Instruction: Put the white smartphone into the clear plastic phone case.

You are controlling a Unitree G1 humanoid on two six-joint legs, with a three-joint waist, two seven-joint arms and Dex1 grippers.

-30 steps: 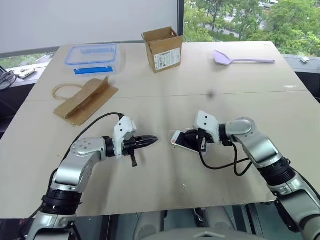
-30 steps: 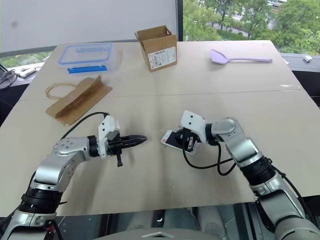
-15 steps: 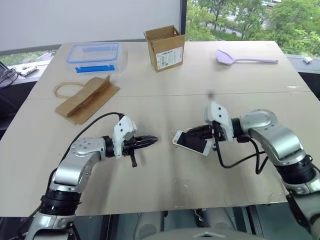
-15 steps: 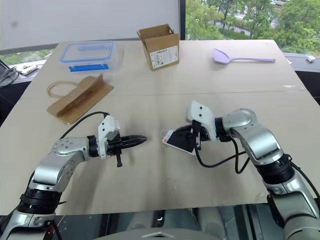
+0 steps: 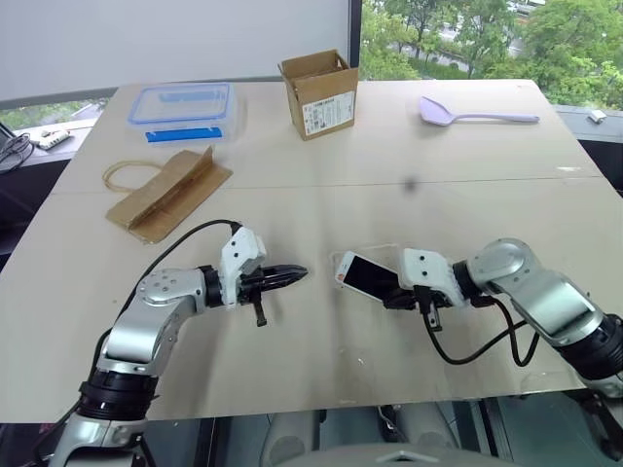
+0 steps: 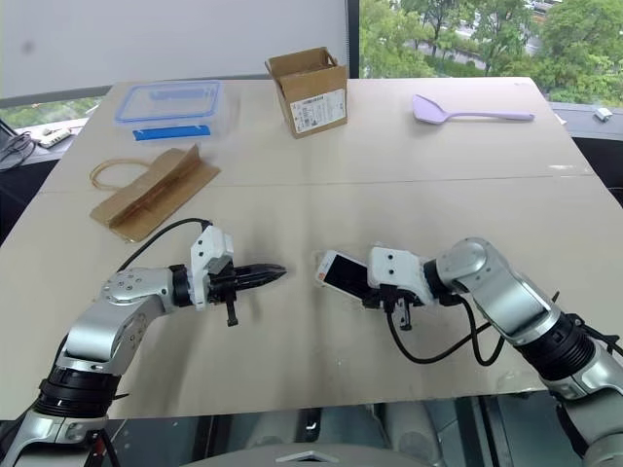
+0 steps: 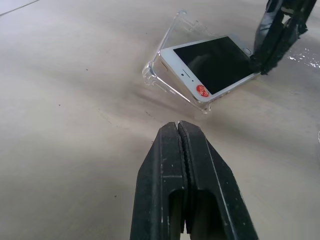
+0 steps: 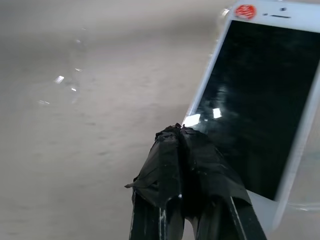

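Observation:
The white smartphone [image 5: 362,274] lies screen up near the middle of the table, tilted in the clear plastic phone case [image 7: 159,75]. Its end with the red mark [image 7: 202,90] faces my left gripper and rests over the case's rim. My right gripper [image 5: 391,298] is shut, its fingertips [image 8: 179,132] pressed against the phone's edge at the end away from the red mark, with nothing between them. My left gripper [image 5: 295,275] is shut and empty, held just above the table a short way left of the phone, pointing at it.
At the back stand an open cardboard box [image 5: 317,94] and a clear box with a blue-rimmed lid [image 5: 185,109]. A folded brown paper bag [image 5: 165,195] lies at the left and a purple spatula [image 5: 472,114] at the back right. The table's front edge [image 5: 321,404] is close.
My right arm has swung outward, and its gripper has moved from over the phone to the phone's right end. The phone and my left gripper stay put.

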